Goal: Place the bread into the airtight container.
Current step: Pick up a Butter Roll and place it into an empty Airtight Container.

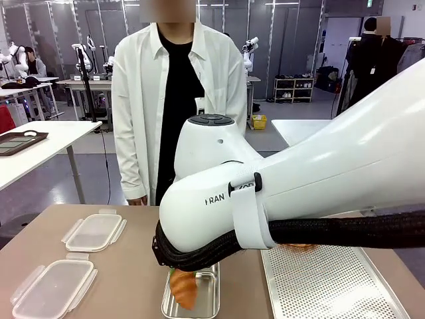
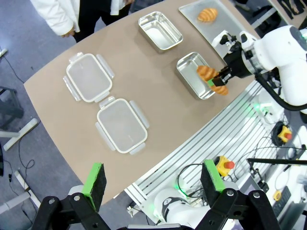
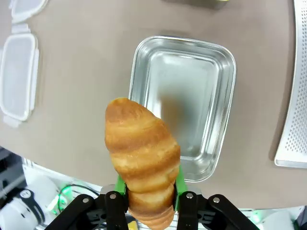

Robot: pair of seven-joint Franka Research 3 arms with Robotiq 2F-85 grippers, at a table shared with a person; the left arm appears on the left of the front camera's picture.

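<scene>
A golden croissant, the bread [image 3: 141,148], lies roughly level between the green pads of my right gripper [image 3: 146,188], which is shut on it. It hangs over the near left part of an open steel container [image 3: 192,96]. In the front view the bread [image 1: 182,287] shows under the big white right arm, above the container [image 1: 202,302]. From high up, the left wrist view shows the right gripper [image 2: 217,80] holding the bread [image 2: 206,72] over that container [image 2: 189,72]. My left gripper [image 2: 152,177] is open, far above the table edge, with nothing between its fingers.
A second steel container [image 2: 160,31] stands farther off. A perforated tray [image 2: 225,21] carries another croissant [image 2: 207,14]. Two clear plastic lids [image 2: 88,76] [image 2: 121,124] lie on the table's left part. A person in a white coat [image 1: 176,86] stands at the far side.
</scene>
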